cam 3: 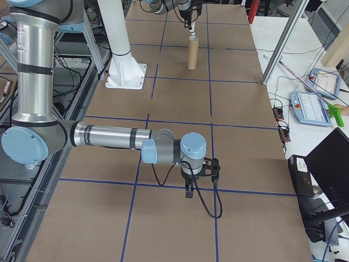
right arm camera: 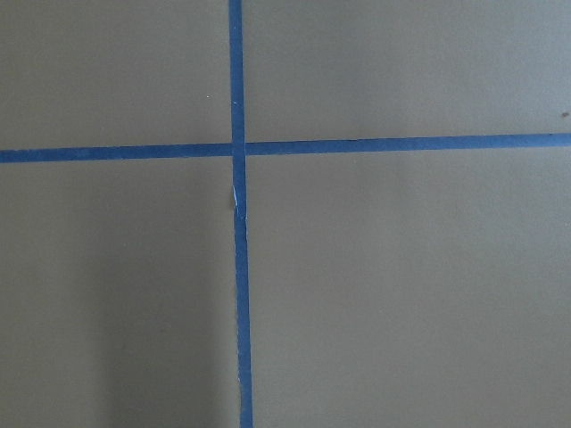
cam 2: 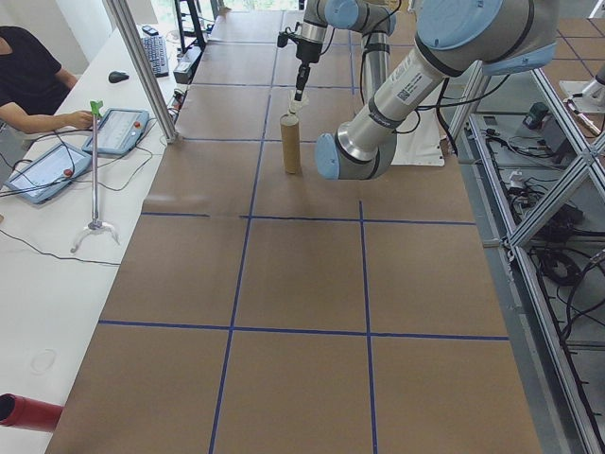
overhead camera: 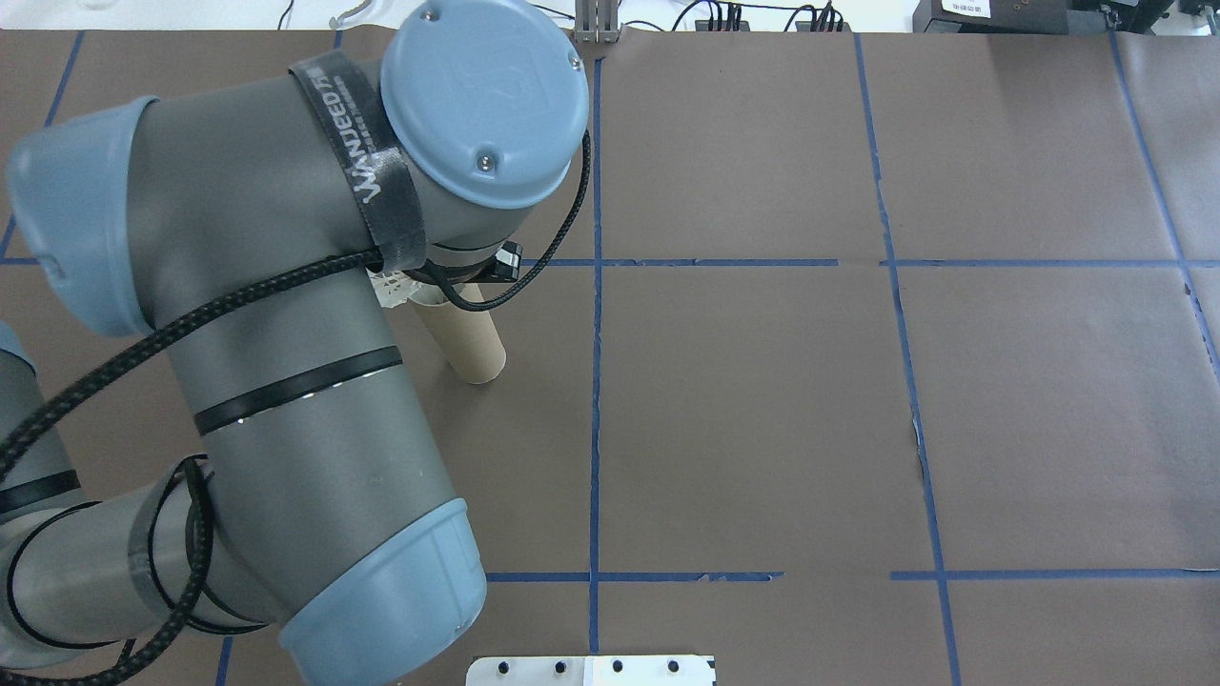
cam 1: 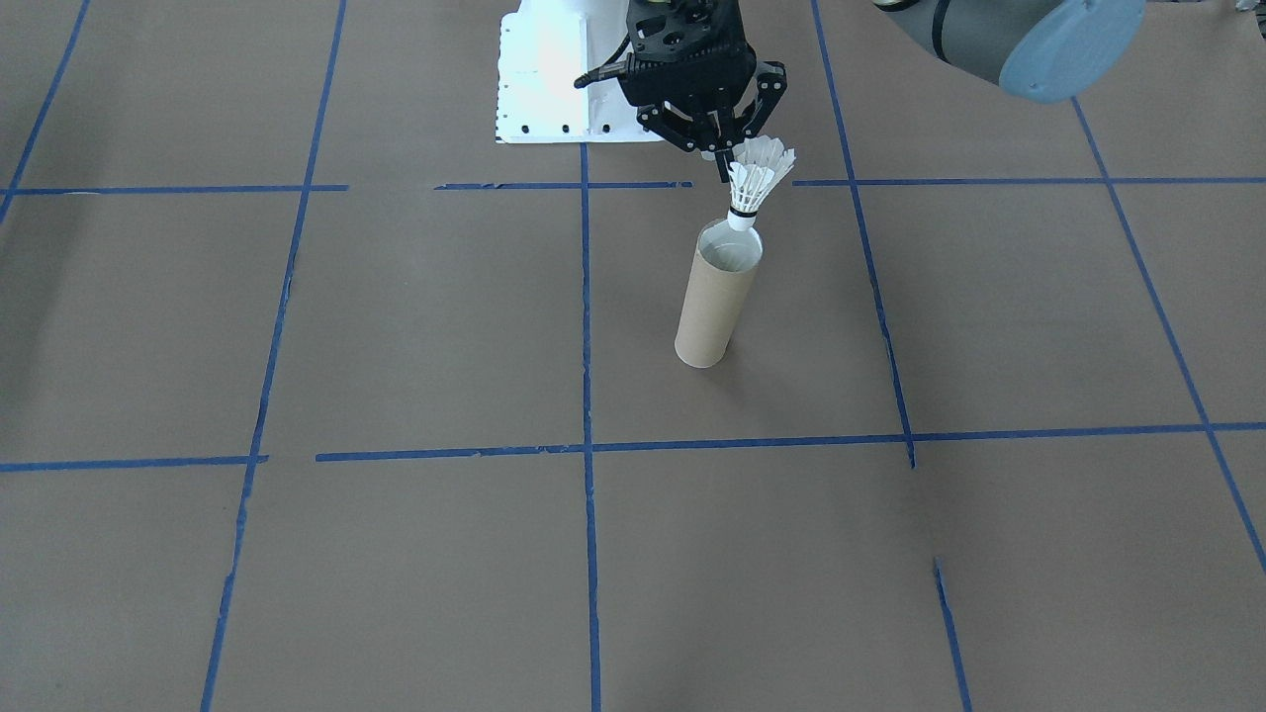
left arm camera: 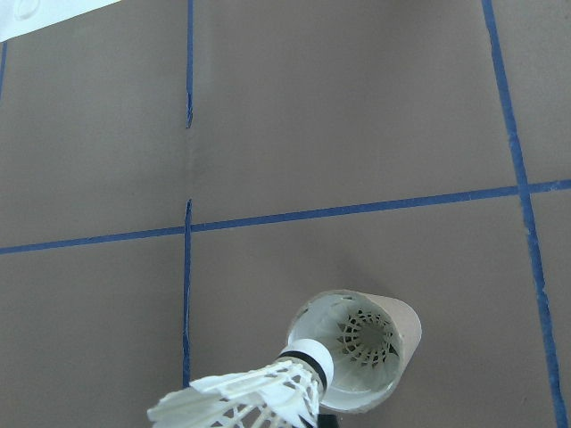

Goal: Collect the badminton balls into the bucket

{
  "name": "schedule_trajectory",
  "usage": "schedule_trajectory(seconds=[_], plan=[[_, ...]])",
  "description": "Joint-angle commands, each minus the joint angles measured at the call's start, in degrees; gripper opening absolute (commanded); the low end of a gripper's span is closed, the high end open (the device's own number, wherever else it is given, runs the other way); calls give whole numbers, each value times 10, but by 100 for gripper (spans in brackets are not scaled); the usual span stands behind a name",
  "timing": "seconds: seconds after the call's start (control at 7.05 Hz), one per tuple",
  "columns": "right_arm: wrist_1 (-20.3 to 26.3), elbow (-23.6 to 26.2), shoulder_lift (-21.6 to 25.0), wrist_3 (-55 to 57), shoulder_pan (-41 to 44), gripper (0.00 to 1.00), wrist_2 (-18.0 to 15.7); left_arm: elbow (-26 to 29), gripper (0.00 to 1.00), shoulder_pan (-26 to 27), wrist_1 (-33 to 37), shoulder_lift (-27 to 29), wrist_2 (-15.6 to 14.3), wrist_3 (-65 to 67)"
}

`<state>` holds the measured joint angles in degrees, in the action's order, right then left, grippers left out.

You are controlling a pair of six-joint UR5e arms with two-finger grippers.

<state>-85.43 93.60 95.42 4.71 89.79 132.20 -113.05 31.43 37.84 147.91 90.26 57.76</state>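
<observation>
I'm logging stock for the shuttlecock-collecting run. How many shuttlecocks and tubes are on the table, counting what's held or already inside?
cardboard tube: 1
Shuttlecocks: 2, the held shuttlecock in the left gripper, and a second shuttlecock down inside that tube
Total: 3

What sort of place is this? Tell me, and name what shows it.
Most likely a robotics lab or data-collection cell: a table covered in brown paper with a blue tape grid, teach pendants on the side bench, and aluminium framing around the rig.
</observation>
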Motion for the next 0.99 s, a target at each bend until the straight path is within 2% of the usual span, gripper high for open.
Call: schedule_trajectory(seconds=[0.0,0.71,0.85], plan=[[0,0,-1,-1,0,100,0,9,0,-3,0,1,-9,-18],[0,0,-1,0,0,100,0,17,0,-2,6,0,-7,-19],[0,0,-1,0,0,100,1,18,8,-2,7,1,-7,-19]])
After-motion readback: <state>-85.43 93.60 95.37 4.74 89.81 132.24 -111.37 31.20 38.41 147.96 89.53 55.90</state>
